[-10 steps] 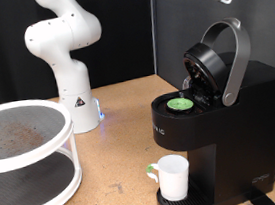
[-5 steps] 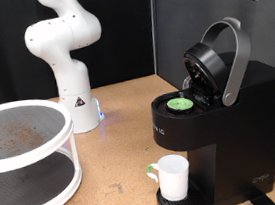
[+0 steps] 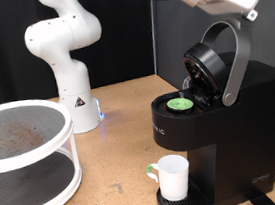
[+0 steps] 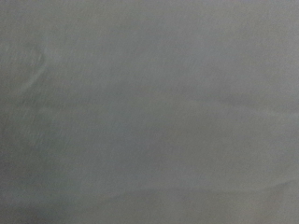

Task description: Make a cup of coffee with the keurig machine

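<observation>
Hovering above the keurig machine (image 3: 216, 123), tool (image 3: 250, 10) has dropped lower & moved left vs 0.5 s ago; fingers open/shut: can't tell. Lid up, green pod (image 3: 181, 103) seated. Cup (image 3: 172, 176) on drip tray. Wrist view: blank grey.

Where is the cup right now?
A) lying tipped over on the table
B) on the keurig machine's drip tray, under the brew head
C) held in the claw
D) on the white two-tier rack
B: the cup stands upright at the base of the keurig machine, below its open lid.
</observation>
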